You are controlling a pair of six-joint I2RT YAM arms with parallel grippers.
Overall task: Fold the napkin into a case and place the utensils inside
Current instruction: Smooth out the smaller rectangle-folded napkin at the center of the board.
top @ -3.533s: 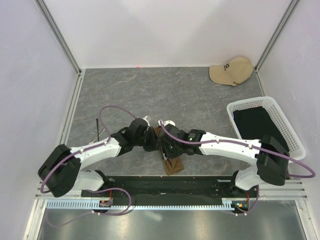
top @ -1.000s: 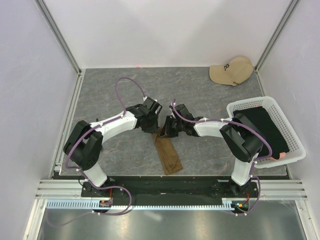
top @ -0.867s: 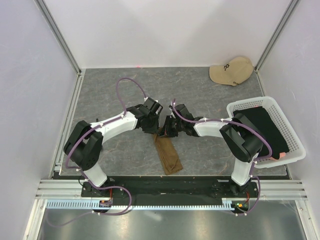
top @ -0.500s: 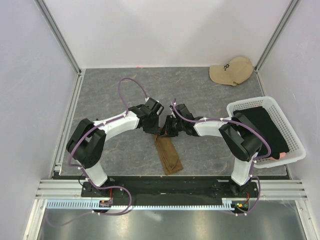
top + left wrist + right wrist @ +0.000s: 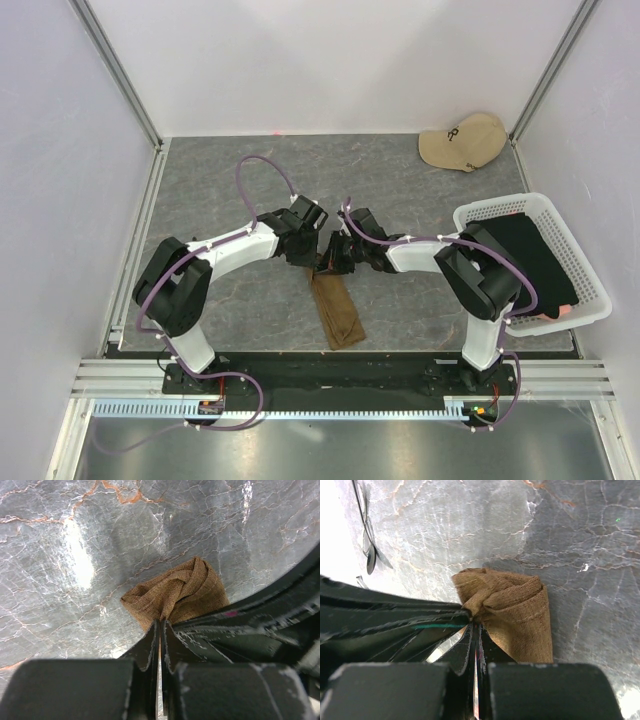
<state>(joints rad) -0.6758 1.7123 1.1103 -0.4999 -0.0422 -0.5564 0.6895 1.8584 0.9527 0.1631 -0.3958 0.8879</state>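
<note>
– Top external: napkin (image 5: pixel 336 306) folded to a narrow olive-brown strip, flat on the tabletop (image 5: pixel 400 190), centre, slanting toward the near edge. Far end bunched between both arms.

– Left end effector (image 5: pixel 307 258)?

– Pressed together, pinching the bunched far end. Left wrist view: fingertips (image 5: pixel 152 635) nearly touching, cloth (image 5: pixel 177 595) gathered into creases right at the tips.

– Right end effector (image 5: pixel 331 262)?

– Same: clamped thin on that same end from the other side, almost tip to tip with the left. Right wrist view: folds of cloth (image 5: pixel 512 607) fanning out from the pinch.

– Utensils?

– Right wrist view only: slim dark utensils (image 5: pixel 369 555) on the tabletop, well apart from the napkin; kind not clear.

– Rest?

– Beige cap (image 5: pixel 462 141) in the far right corner. White mesh basket (image 5: pixel 590 290) at the right edge, black fabric (image 5: pixel 520 250) inside.
</note>
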